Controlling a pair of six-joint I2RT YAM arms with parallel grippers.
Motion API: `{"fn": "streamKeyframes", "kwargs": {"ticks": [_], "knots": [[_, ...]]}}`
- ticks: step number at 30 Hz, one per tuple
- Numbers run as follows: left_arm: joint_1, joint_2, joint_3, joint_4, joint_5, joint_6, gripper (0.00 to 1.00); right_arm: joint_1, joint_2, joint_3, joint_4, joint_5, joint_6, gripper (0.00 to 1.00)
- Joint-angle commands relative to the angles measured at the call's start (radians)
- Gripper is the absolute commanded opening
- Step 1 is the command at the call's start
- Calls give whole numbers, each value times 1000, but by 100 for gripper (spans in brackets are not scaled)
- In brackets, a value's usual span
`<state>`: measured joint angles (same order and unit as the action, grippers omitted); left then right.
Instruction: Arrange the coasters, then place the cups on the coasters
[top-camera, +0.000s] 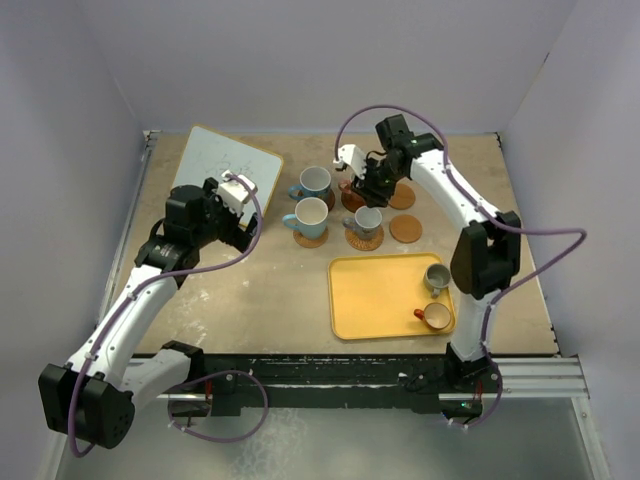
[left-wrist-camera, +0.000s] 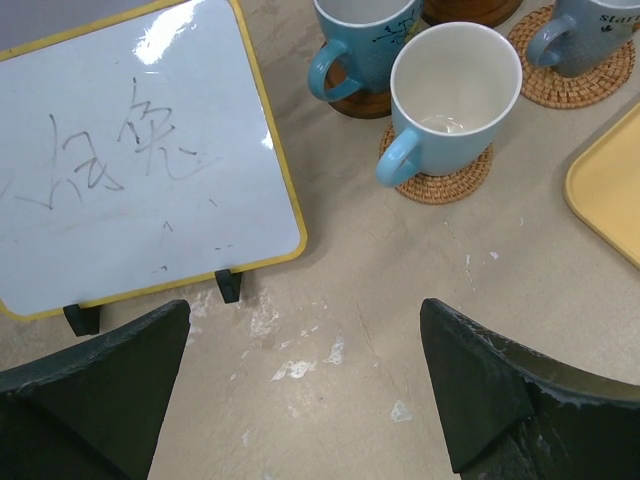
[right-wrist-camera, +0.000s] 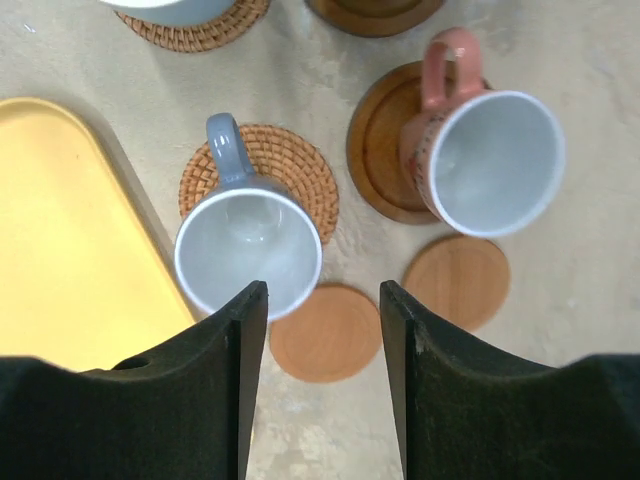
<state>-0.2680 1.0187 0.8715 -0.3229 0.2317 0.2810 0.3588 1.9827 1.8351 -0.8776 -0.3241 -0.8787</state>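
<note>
My right gripper (right-wrist-camera: 322, 300) (top-camera: 367, 186) hangs open above the coasters with nothing between its fingers. Under it lies a bare light-brown coaster (right-wrist-camera: 325, 332), and a second bare one (right-wrist-camera: 457, 280) is beside it. A reddish cup (right-wrist-camera: 490, 160) stands on a dark wooden coaster (right-wrist-camera: 378, 150). In front of it a blue-grey cup (right-wrist-camera: 248, 250) sits on a woven coaster (right-wrist-camera: 290, 165). Two light blue cups (left-wrist-camera: 455, 90) (left-wrist-camera: 365, 40) stand on coasters (left-wrist-camera: 435, 185) (left-wrist-camera: 360, 103). My left gripper (left-wrist-camera: 305, 390) (top-camera: 238, 205) is open over bare table, left of the cups.
A yellow tray (top-camera: 375, 295) lies near the front right with a grey cup (top-camera: 436, 277) and an orange-brown cup (top-camera: 435, 316) on it. A white board with a yellow frame (left-wrist-camera: 130, 150) stands propped at the back left, close to my left gripper.
</note>
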Motion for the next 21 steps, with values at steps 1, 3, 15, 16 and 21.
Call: {"fn": "streamKeyframes", "kwargs": {"ticks": [1, 3, 15, 16, 21], "knots": [[11, -31, 3, 36, 0, 18, 94, -4, -154, -39, 63, 48, 68, 52], [11, -33, 5, 38, -8, 20, 93, -7, -192, -54, 68, 73, 84, 53], [11, -54, 40, 80, -289, 23, 93, -83, -460, -288, 58, 147, 160, 55], [11, -53, 39, 84, -294, 22, 93, -98, -478, -320, 58, 148, 156, 55], [11, -48, 30, 89, -279, 21, 93, -160, -555, -459, 3, 158, 116, 53]]}}
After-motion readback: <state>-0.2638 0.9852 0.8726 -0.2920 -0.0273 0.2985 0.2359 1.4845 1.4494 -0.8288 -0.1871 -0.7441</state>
